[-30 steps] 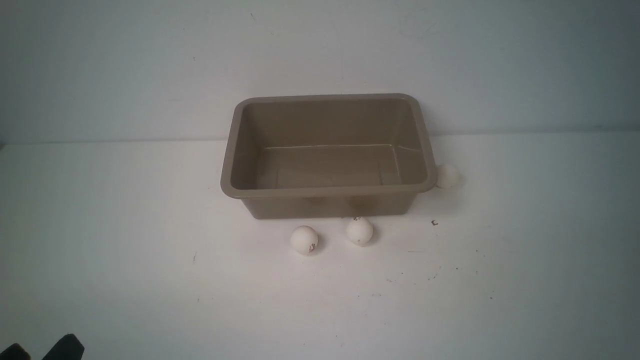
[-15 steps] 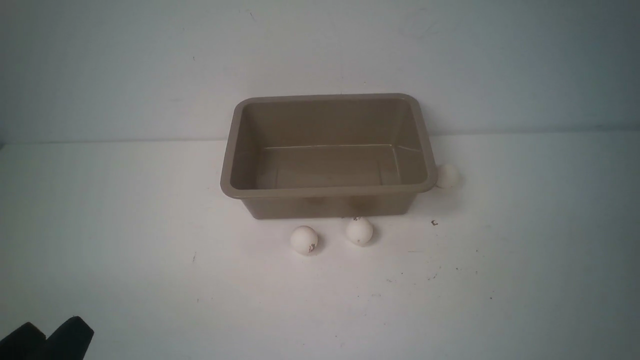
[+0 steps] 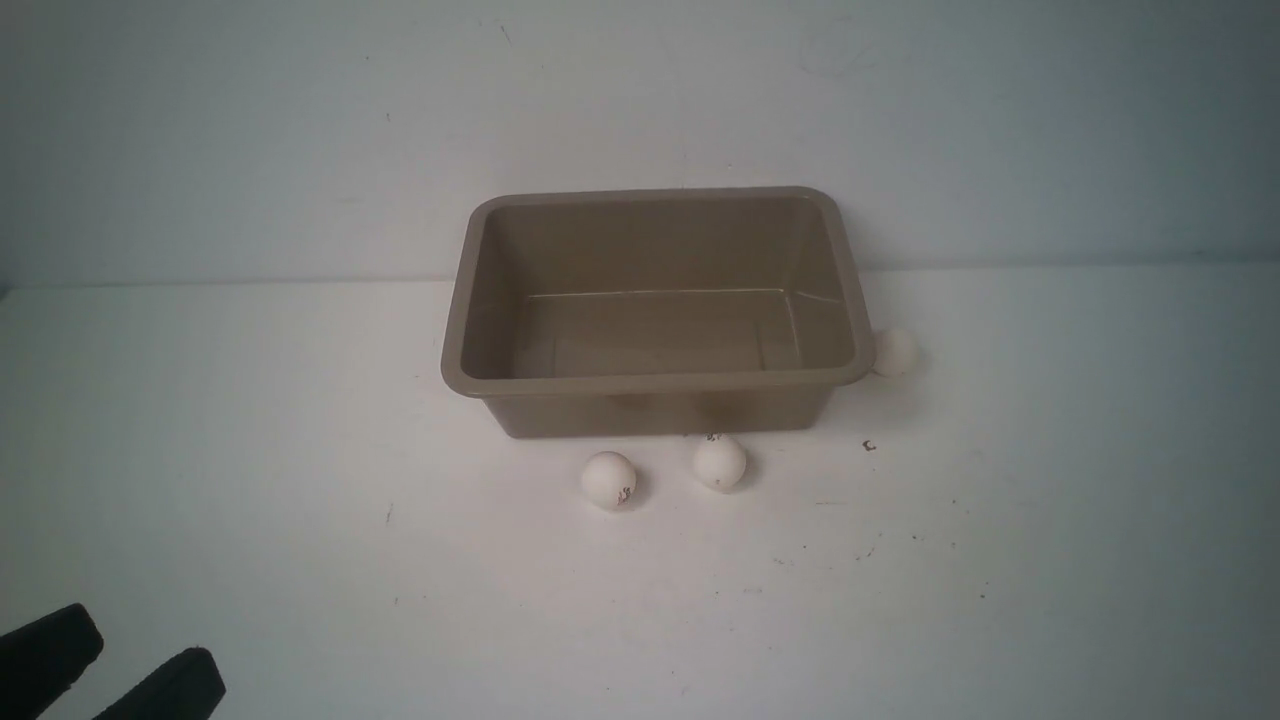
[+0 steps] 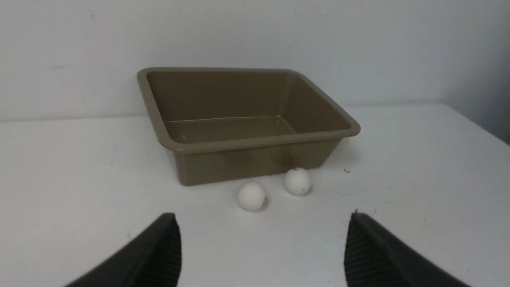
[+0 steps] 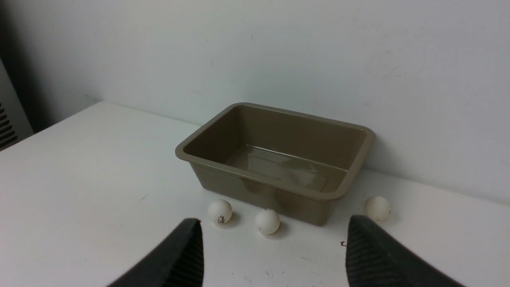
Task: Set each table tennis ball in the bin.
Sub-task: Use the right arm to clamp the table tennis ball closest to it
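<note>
**A:** So, front view first. The left gripper (image 3: 110, 665) is high above the table with its fingers spread and nothing between them. The bin (image 3: 655, 383) is well ahead of it, off to its right, and empty. The first ball (image 3: 608, 480) and second ball (image 3: 719, 462) lie on the table (image 3: 300, 450) just short of the bin's near wall. The third ball (image 3: 894, 352) is tucked at the bin's right side, can't tell if it's touching.

**B:** Left wrist view agrees: fingers wide apart, first ball (image 4: 251, 195) and second ball (image 4: 297, 181) straight ahead, bin (image 4: 255, 142) right behind them. The third ball is hidden here.

**A:** Right wrist view: the right gripper (image 5: 274, 220) is spread and empty too. All three balls are ahead of it, with the third ball (image 5: 377, 208) out beyond its right finger.

**B:** My worry is that they're light and round. Close off-centre and one probably squirts away. The front pair sit near each other, so a wide finger could knock the neighbour. The one at the side leaves little finger room, so you might shove the bin.
</note>
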Robot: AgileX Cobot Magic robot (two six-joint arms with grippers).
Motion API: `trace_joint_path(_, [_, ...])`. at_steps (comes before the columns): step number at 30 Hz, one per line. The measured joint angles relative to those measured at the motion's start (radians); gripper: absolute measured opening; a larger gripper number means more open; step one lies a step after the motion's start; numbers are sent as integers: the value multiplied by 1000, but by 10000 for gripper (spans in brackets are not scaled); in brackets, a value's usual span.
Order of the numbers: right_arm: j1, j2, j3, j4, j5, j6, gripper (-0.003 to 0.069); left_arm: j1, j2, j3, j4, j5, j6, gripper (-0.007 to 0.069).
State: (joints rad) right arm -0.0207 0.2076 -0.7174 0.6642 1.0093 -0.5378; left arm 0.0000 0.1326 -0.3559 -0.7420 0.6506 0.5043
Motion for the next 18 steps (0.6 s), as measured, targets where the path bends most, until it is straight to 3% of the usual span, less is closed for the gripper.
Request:
trace_joint_path(10, [0,9,0,6,11,-24,440,0,159,-85,68,113,139,344])
trace_joint_path(18, [0,162,0,8,27,-94,440,0,166,-133,68,136,293,367])
